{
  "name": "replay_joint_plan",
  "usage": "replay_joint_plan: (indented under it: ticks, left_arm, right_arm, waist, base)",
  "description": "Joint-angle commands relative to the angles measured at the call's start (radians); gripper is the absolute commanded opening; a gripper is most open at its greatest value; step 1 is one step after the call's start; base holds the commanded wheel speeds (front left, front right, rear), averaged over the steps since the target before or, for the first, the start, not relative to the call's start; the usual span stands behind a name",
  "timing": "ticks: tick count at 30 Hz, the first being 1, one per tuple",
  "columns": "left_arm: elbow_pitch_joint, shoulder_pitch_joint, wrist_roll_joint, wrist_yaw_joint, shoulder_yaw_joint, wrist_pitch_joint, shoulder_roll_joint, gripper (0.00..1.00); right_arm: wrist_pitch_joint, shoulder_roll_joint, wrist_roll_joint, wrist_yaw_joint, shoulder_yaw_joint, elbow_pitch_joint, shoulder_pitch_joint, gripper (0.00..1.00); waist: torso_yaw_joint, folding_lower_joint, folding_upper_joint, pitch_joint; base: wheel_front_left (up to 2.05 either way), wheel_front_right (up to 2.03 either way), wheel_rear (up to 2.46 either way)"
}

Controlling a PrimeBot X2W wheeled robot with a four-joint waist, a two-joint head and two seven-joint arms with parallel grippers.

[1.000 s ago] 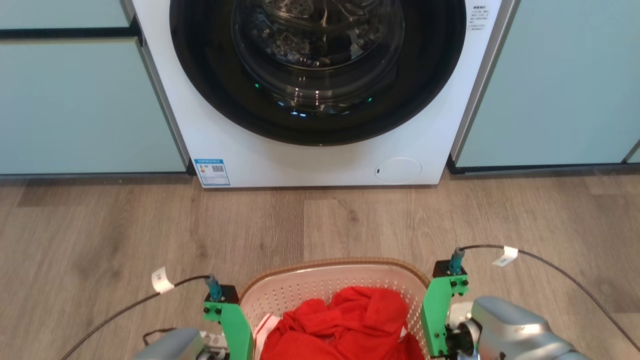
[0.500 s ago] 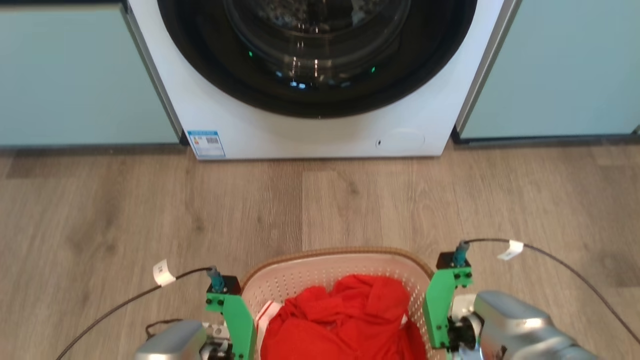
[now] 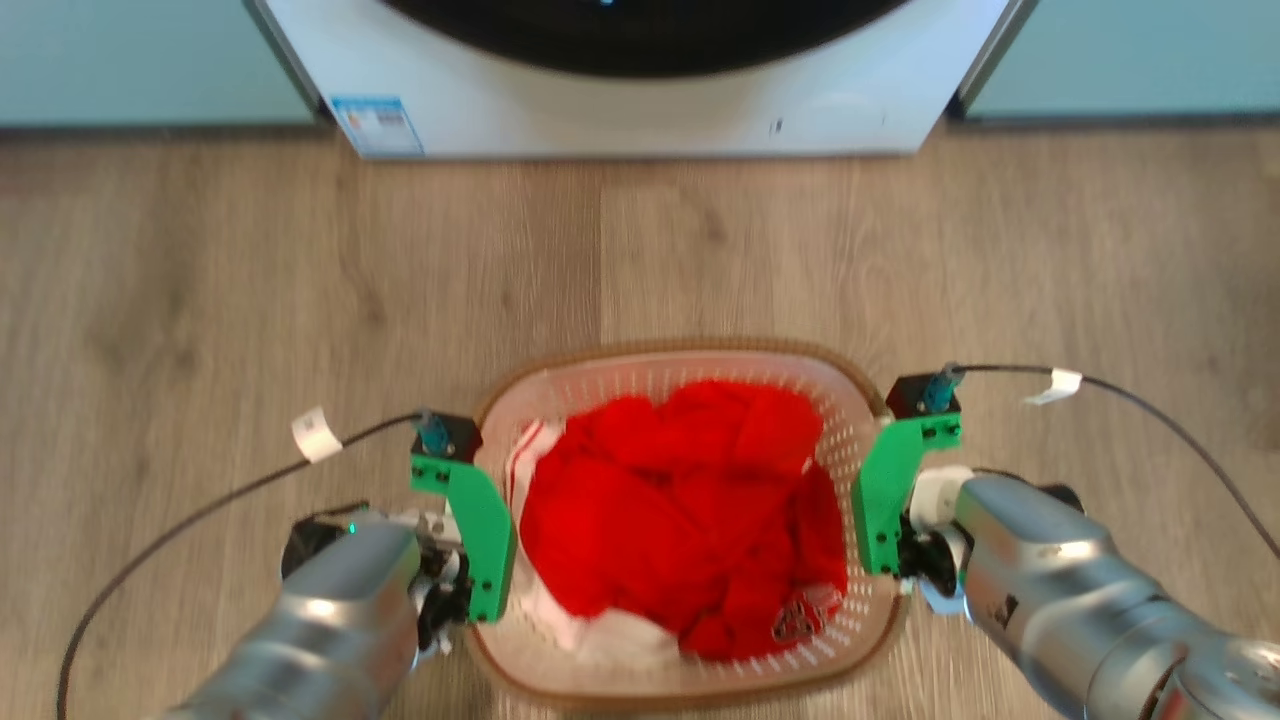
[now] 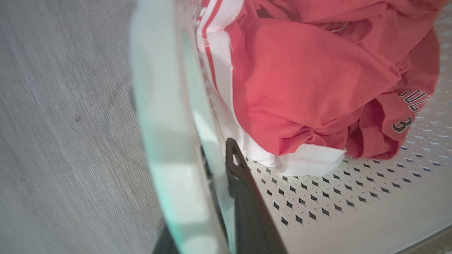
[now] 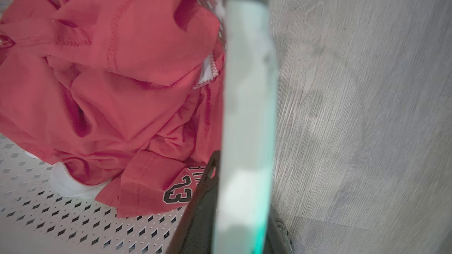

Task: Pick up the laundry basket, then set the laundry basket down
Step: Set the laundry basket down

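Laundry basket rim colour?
Brown, woven-look rim on the white perforated plastic laundry basket; clearest in head view.

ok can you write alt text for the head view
A white laundry basket with a brown rim, holding red clothes, is gripped at its side walls by the robot's left arm and right arm, low in the middle of the picture. Beyond it, wood floor runs to the base of a white washing machine at the top edge.
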Motion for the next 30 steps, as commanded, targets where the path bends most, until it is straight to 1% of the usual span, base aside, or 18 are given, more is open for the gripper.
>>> replay_joint_plan:
  ticks: [1,3,4,10,15,22,30]
  left_arm:
    - [-0.017,-0.048,0.015,-0.016,0.007,-0.017,-0.012,0.00]
    - [0.000,-0.076,0.027,-0.013,0.007,-0.059,-0.014,0.00]
    - [0.014,-0.101,0.042,-0.001,0.007,-0.098,-0.015,0.00]
    - [-0.019,-0.161,0.057,0.025,0.007,-0.151,-0.017,0.00]
    - [-0.048,-0.205,0.050,0.055,0.010,-0.212,-0.017,0.00]
    - [-0.068,-0.277,0.052,0.060,0.010,-0.242,-0.017,0.00]
    - [-0.074,-0.310,0.067,0.061,0.008,-0.253,-0.017,0.00]
  right_arm:
    - [-0.024,0.011,-0.014,0.003,0.001,-0.014,-0.025,0.00]
    - [-0.056,0.007,-0.017,0.003,-0.001,-0.019,-0.039,0.00]
    - [-0.079,0.000,-0.007,0.003,-0.013,-0.029,-0.051,0.00]
    - [-0.156,-0.025,-0.023,0.003,-0.015,-0.029,-0.108,0.00]
    - [-0.219,-0.039,-0.038,0.003,-0.014,-0.019,-0.155,0.00]
    - [-0.285,-0.049,-0.044,0.003,-0.025,-0.003,-0.230,0.00]
    - [-0.312,-0.041,-0.055,0.003,-0.024,0.010,-0.268,0.00]
  waist:
    - [0.005,-0.0003,0.0000,0.068]
    - [0.006,-0.0003,0.0000,0.110]
    - [0.007,-0.0003,0.0000,0.153]
    - [0.010,-0.0003,0.0000,0.279]
    - [0.023,-0.0003,0.0000,0.375]
    - [0.045,-0.0003,0.0000,0.488]
    - [0.057,-0.0003,0.0000,0.554]
  base:
    - [0.00,0.00,0.00]
    - [0.00,0.00,0.00]
    - [0.00,0.00,0.00]
    - [0.00,0.00,0.00]
    - [0.00,0.00,0.00]
    - [0.00,0.00,0.00]
    - [0.00,0.00,0.00]
